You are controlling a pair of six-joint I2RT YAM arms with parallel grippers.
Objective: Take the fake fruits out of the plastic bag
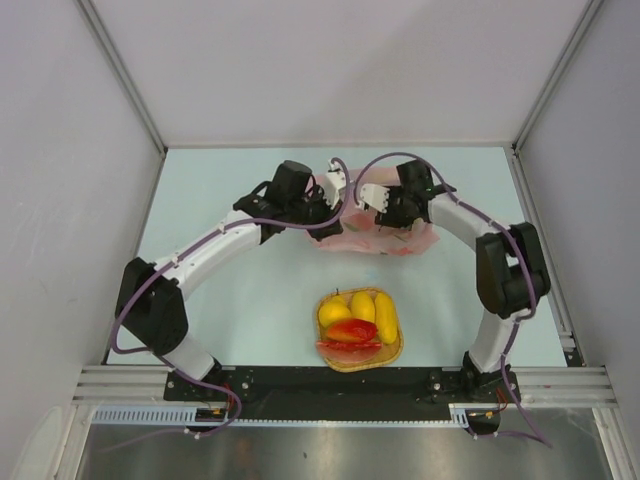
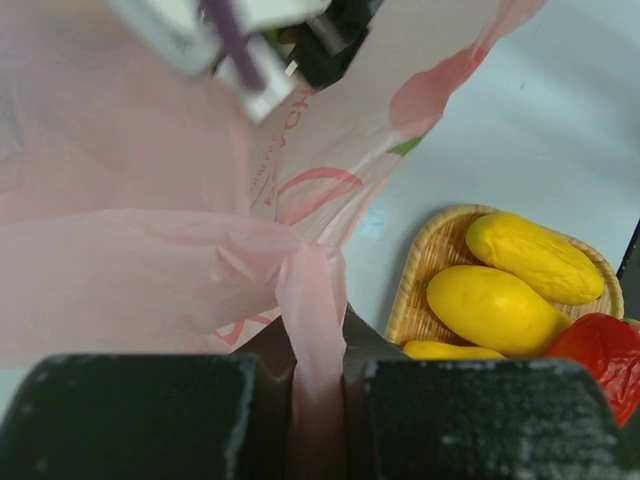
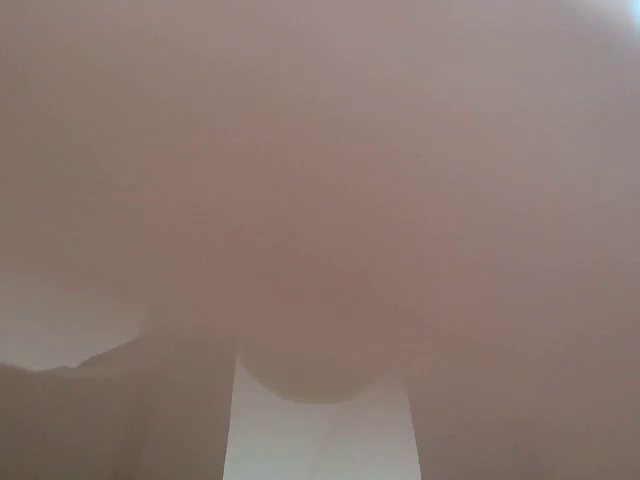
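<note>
**Far centre: plastic bag (image 1: 392, 243)**

Top: left claw (image 1: 328, 212) at its left edge, right claw (image 1: 388, 218) over its middle. Some fake fruits (image 1: 355, 320) lie in the near tray (image 1: 392, 352).
Left wrist: left claw clamped on a bag fold.
Right wrist: pink film, with a rounded fruit between the right claw's fingers.

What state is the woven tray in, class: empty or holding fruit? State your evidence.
Holding fruit. The woven tray carries three yellow fruits and some red fruit, seen in both top and left wrist views.

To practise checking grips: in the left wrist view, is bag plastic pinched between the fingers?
Yes, a fold of the pink plastic bag sits between the left gripper's black fingers.
</note>
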